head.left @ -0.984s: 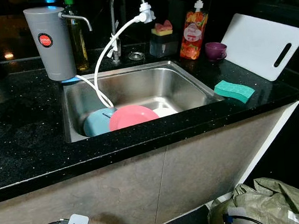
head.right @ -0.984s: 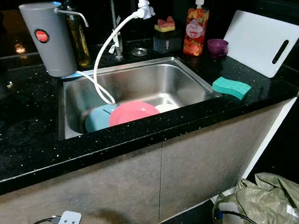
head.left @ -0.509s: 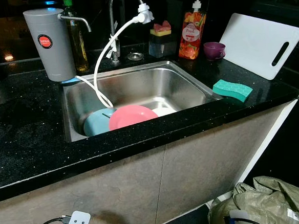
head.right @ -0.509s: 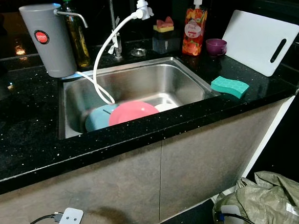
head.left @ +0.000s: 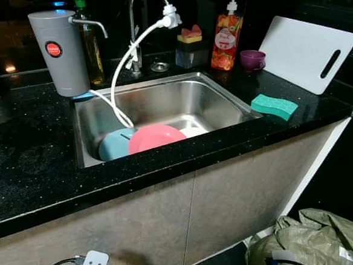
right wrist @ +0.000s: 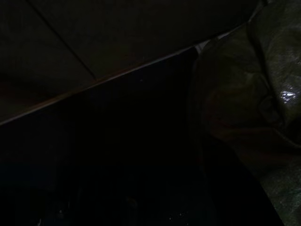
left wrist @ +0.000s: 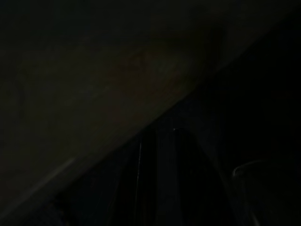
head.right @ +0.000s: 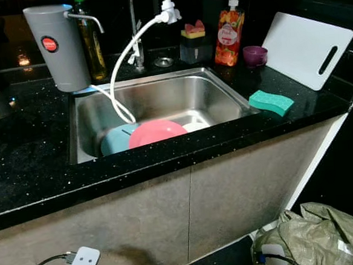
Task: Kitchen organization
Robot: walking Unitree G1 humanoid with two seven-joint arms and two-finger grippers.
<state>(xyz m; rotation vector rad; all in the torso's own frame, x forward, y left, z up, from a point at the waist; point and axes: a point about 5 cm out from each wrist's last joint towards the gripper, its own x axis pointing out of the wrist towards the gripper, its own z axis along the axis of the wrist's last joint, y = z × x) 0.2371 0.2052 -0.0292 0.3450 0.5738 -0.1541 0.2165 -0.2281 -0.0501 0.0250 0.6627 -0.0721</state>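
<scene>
Likely pink plate (head.left: 156, 137) in sink (head.left: 218, 97) first: rigid, slick, breakable, so pinch near rim. Green sponge (head.left: 275, 107) on bench: soft, light. Both arms idle; can't tell jaws' state.

Pink plate (head.left: 156, 137), pale blue plate (head.left: 112, 145), green sponge (head.left: 275, 107), black speckled counter (head.left: 26, 155)

- Our left hand (left wrist: 161, 141) shows as a long black shape in deep shade, with one thin pale line running along it.
- Our right hand (right wrist: 141, 197) is a black mass, its details too dark to tell.
</scene>
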